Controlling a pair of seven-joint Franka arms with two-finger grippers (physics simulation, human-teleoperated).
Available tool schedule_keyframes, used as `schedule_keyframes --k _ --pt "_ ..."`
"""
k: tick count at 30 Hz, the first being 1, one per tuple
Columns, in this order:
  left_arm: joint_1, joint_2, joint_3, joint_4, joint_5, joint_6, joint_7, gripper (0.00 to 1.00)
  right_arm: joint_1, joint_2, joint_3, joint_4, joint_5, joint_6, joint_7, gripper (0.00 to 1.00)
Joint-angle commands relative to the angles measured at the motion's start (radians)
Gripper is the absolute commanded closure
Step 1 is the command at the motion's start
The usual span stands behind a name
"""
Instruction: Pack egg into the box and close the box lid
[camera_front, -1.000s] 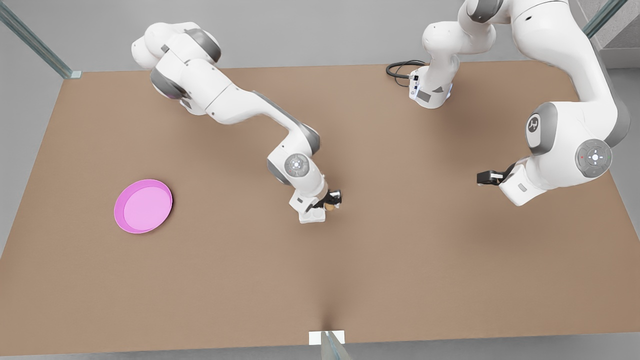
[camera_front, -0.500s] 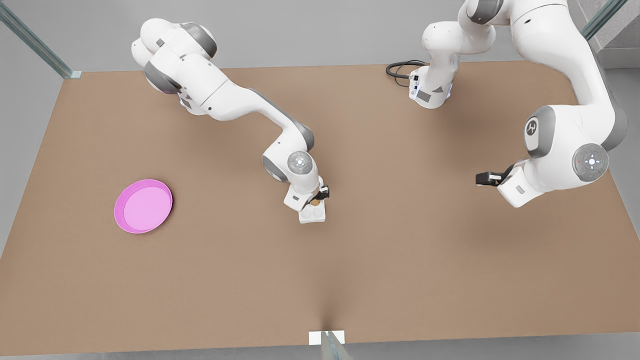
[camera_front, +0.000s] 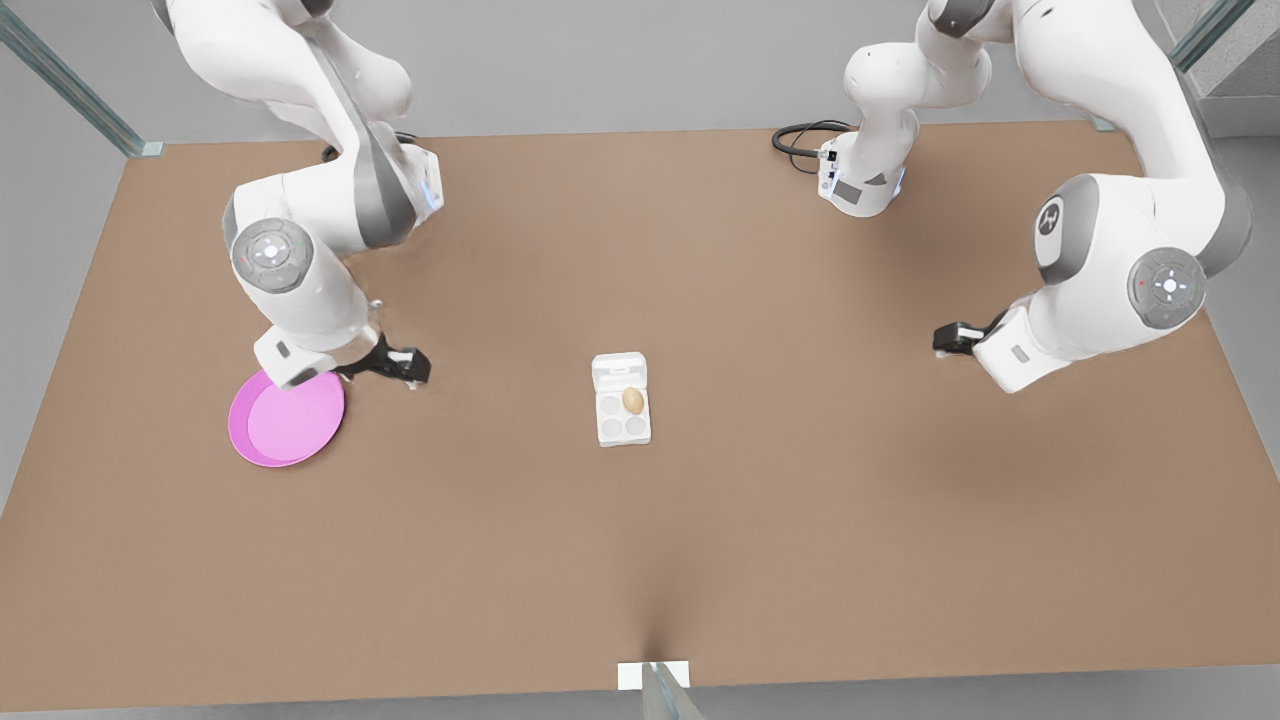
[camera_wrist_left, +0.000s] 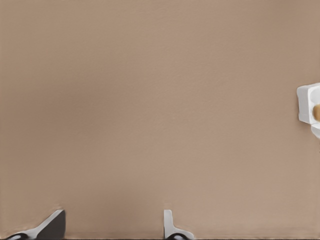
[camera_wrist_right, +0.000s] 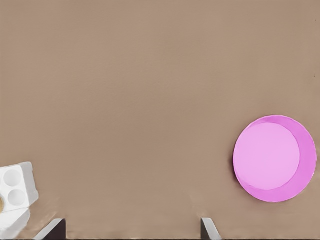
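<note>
Tan-brown and smooth, the egg (camera_front: 633, 400) sat in one cup of the box (camera_front: 603, 432), just below the middle of the front view. It filled the right-hand cup of the row next to the hinge. Its long axis ran roughly up and down the frame, its narrower end seemingly toward the lid. The other three cups were bare.

White and flat, the box lid (camera_front: 619, 369) lay open on the desk (camera_front: 760, 520) above the cups. Carton and lid together made a long shape running up and down the frame, with the hinge line crossing it left to right. Closing it would likely mean swinging the lid's upper edge over toward the lower frame.

Both hands were well apart from the carton. The right hand (camera_front: 418, 368) hovered at the frame's left, just beside the pink plate (camera_front: 290, 420), and pointed right toward the box. Its fingers (camera_wrist_left: 172, 227) were spread with nothing between them. The left hand (camera_front: 940, 340) hung at the frame's right and pointed left, its fingers (camera_wrist_right: 207, 227) likewise parted and empty. In the picture the right hand was the nearer, and the lid lay to its right at about its own height in the frame.
</note>
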Motion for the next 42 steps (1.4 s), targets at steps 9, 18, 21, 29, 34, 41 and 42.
schedule_keyframes --k 9,18,21,29,34,41,42 --pt "-0.521 0.189 -0.181 0.064 -0.135 0.167 -1.015 0.79 0.019 0.058 -0.284 0.251 0.114 -0.221 -0.323 0.0" --pt "-0.697 0.393 -0.172 0.021 -0.148 0.464 -1.081 0.79 0.019 0.068 -0.273 0.286 0.103 -0.221 -0.312 0.0" --pt "-0.722 0.453 -0.174 0.032 -0.15 0.553 -0.96 0.79 0.016 0.065 -0.276 0.289 0.107 -0.241 -0.316 0.0" --pt "-0.717 0.479 -0.124 0.031 -0.132 0.651 -0.895 0.79 0.017 0.067 -0.276 0.286 0.109 -0.233 -0.316 0.0" --pt "-0.711 0.493 -0.097 0.027 -0.132 0.688 -0.852 0.79 0.016 0.073 -0.276 0.286 0.092 -0.198 -0.316 0.0" --pt "-0.709 0.514 -0.089 0.035 -0.141 0.737 -0.871 0.79 0.017 0.073 -0.275 0.286 0.092 -0.164 -0.314 0.0" --pt "-0.708 0.522 -0.089 0.035 -0.144 0.77 -0.869 0.79 0.017 0.073 -0.275 0.286 0.092 -0.164 -0.316 0.0"
